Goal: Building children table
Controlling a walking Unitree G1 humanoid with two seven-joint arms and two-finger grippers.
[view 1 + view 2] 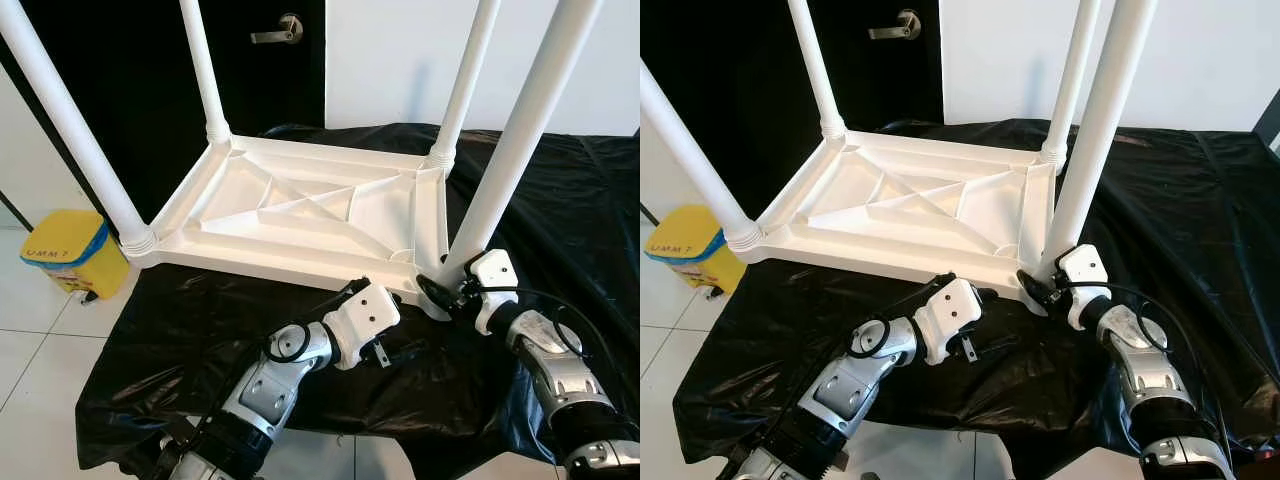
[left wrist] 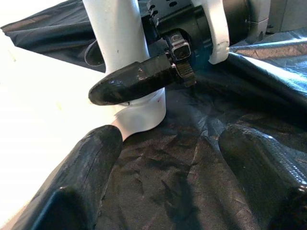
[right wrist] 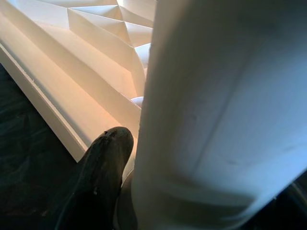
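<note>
The white plastic children's table (image 1: 300, 210) lies upside down on a black sheet (image 1: 560, 200), with its legs pointing up. My right gripper (image 1: 440, 287) is shut on the base of the near right leg (image 1: 520, 140). One of its black fingers (image 3: 100, 172) presses against that leg (image 3: 216, 120); the other is hidden behind it. My left gripper (image 2: 177, 182) is open just above the sheet beside the table's front edge, its fingers (image 2: 91, 182) pointing at the same leg base (image 2: 139, 115). Nothing lies between them.
A yellow bin with a blue liner (image 1: 75, 255) stands on the tiled floor at the left. Behind the table are a black door with a lever handle (image 1: 280, 30) and a white wall. The black sheet extends to the right of the table.
</note>
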